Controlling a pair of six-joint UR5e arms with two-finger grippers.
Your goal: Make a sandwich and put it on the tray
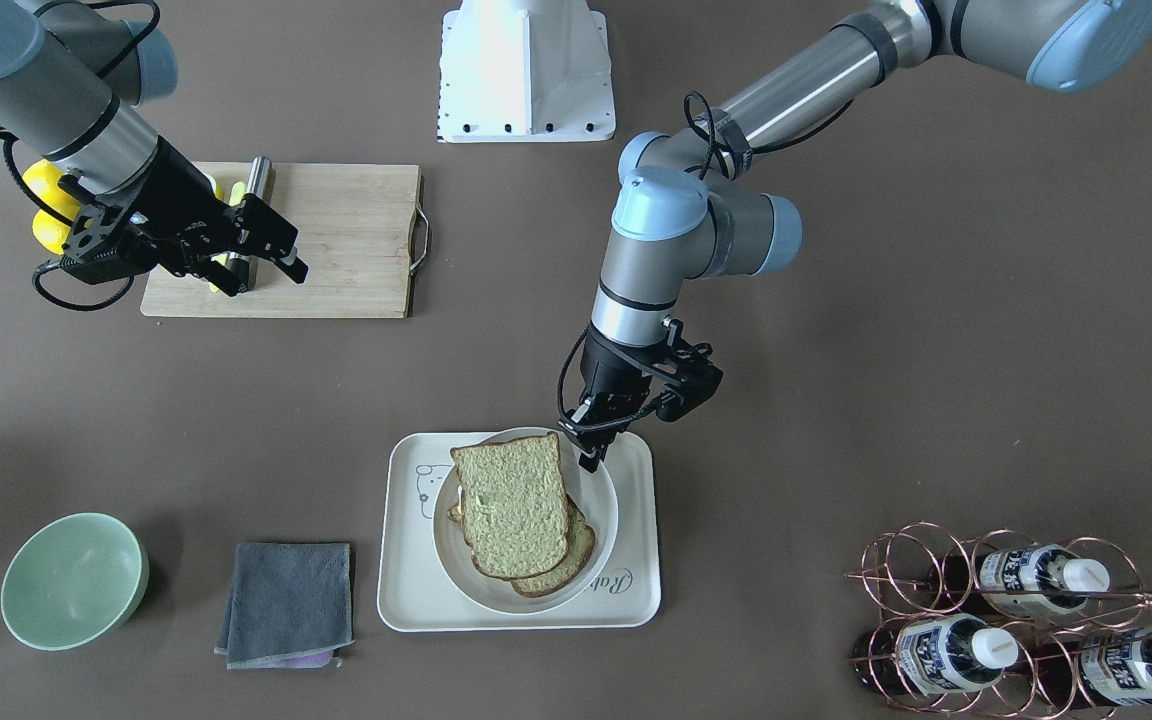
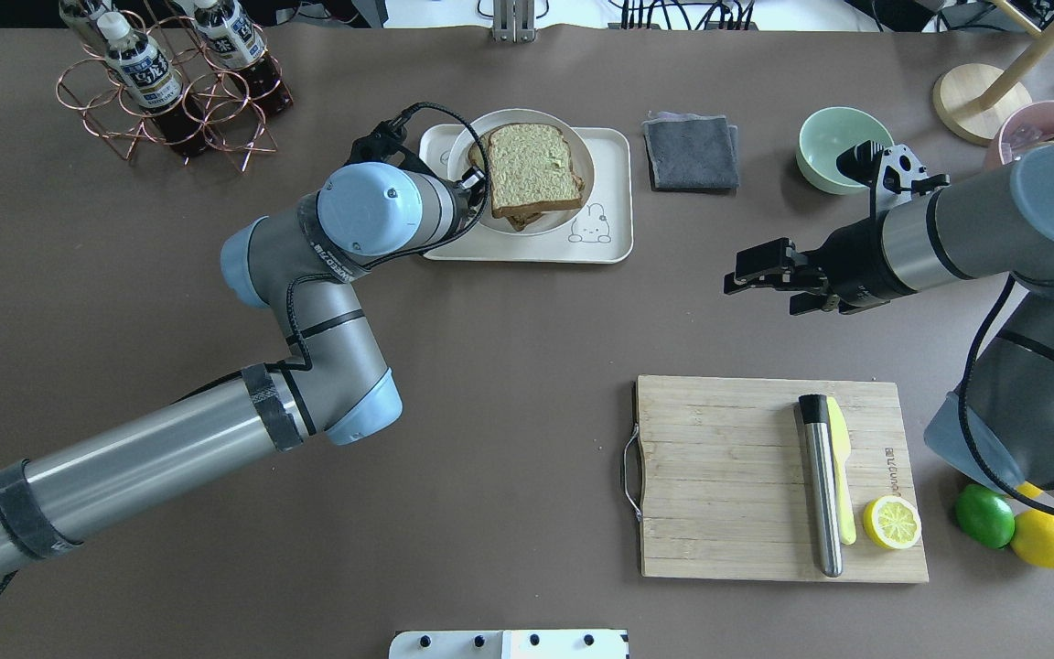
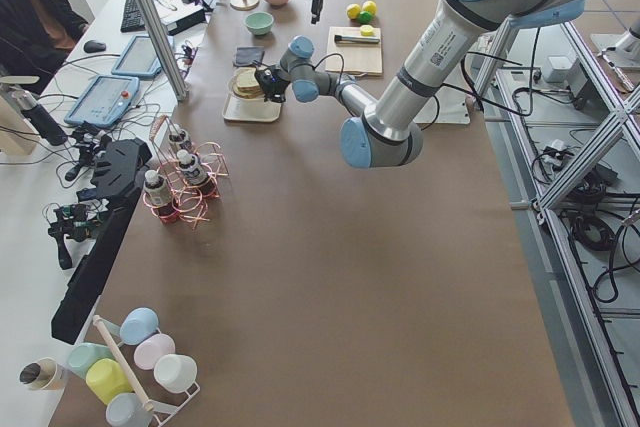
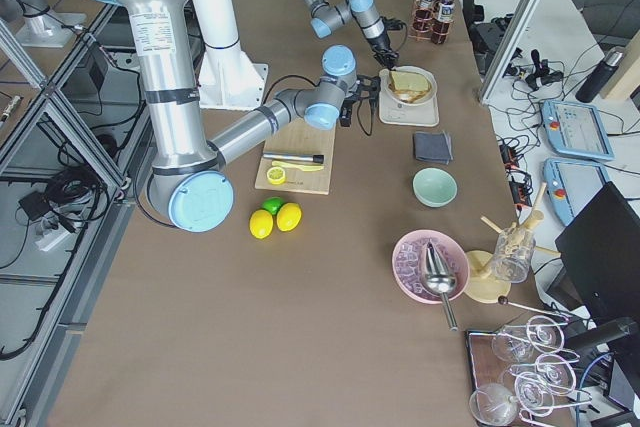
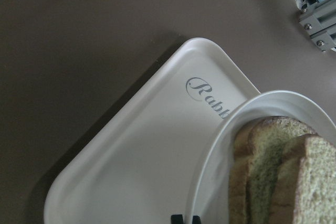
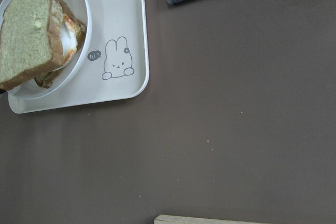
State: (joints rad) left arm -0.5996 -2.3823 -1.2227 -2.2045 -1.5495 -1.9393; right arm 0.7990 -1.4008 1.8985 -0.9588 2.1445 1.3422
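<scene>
The sandwich [image 1: 516,505], two crusted bread slices with white egg showing between them in the right wrist view [image 6: 68,32], lies on a round white plate [image 1: 604,500]. The plate stands on the cream tray [image 1: 406,590] with the bunny drawing and "Rabbit" lettering [image 5: 207,92]. My left gripper [image 1: 591,460] points down at the plate's rim on the robot's side. Its fingertips [image 5: 177,218] stand close together on the rim. My right gripper [image 2: 751,279] is open and empty, above the table between the cutting board and the tray.
A wooden cutting board [image 2: 728,476] holds a metal-handled knife [image 2: 820,485] and a lemon half [image 2: 891,523]. A lime and lemons [image 2: 1039,535] lie beside it. A grey cloth [image 2: 692,151], a green bowl [image 2: 833,146] and a copper bottle rack [image 2: 170,91] stand along the far side.
</scene>
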